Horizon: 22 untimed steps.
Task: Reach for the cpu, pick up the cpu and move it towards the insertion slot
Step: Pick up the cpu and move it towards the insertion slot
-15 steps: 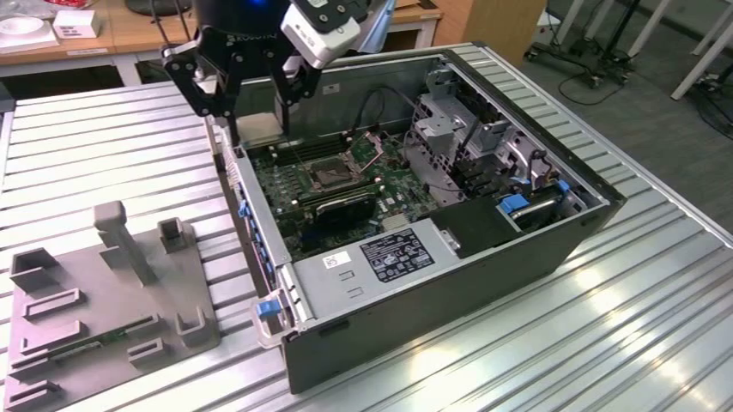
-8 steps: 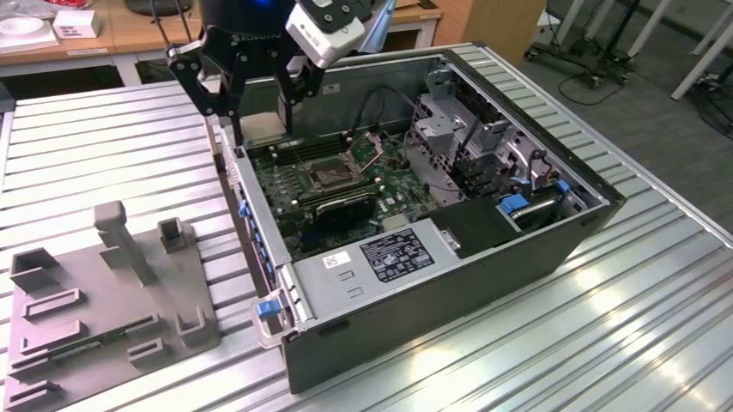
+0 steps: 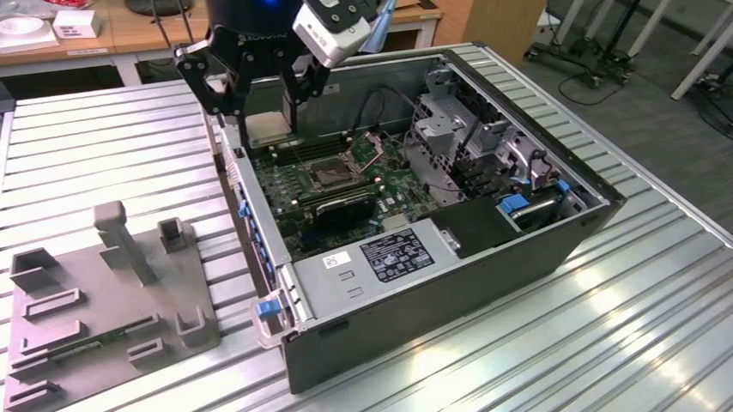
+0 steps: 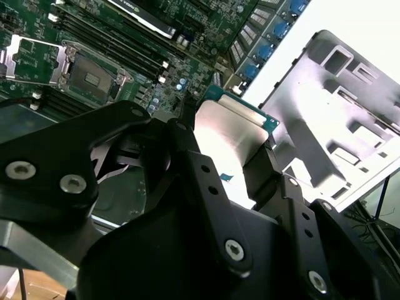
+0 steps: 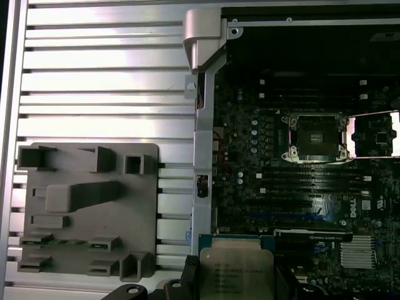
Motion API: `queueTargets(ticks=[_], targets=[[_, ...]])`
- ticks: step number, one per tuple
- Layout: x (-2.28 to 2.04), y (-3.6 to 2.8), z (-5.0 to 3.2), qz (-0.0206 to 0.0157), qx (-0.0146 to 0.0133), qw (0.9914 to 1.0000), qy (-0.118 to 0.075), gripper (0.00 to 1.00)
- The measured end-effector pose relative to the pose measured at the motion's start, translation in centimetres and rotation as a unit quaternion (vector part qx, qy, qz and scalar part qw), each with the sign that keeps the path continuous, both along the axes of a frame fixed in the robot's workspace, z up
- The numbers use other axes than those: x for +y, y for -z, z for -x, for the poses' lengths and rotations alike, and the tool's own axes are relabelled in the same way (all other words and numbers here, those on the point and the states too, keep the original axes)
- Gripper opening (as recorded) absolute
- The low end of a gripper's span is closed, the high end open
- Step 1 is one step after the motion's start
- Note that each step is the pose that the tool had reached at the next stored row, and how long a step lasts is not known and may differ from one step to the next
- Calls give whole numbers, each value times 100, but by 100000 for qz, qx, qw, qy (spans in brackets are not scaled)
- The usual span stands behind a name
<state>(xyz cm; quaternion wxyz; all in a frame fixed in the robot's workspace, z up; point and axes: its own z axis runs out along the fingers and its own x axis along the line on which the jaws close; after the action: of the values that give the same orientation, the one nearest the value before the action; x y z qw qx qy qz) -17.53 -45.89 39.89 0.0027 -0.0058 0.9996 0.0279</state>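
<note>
So the cpu (image 5: 236,270) is already off the tray and pinched in the gripper (image 4: 225,147), fingers closed on its two opposite edges with the silvery top plate facing out. In the exterior view the chip (image 3: 268,127) hangs at the open computer case's (image 3: 458,257) wall, on the exterior view's left, above the green board (image 3: 343,193). The insertion slot (image 5: 315,137) sits further in on the board, with its metal bracket flipped open to one side, so nothing covers it.

Doing this bit well is mostly about keeping the chip flat and square to that socket while carrying it over, and staying high enough to clear the case wall and the cables (image 3: 372,120). The grip looks centred to me, though the fingers hide part of the edges, so I can't swear it isn't slightly skewed. The grey tray (image 5: 87,209) sits well apart on the slatted table (image 3: 115,146).
</note>
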Motion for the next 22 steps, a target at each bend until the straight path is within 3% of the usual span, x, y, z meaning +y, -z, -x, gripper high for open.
queueTargets(ticks=[12,22], targets=[[2,1,-48,5,3,100000,0,55],[1,3,-169,1,0,100000,-1,55]])
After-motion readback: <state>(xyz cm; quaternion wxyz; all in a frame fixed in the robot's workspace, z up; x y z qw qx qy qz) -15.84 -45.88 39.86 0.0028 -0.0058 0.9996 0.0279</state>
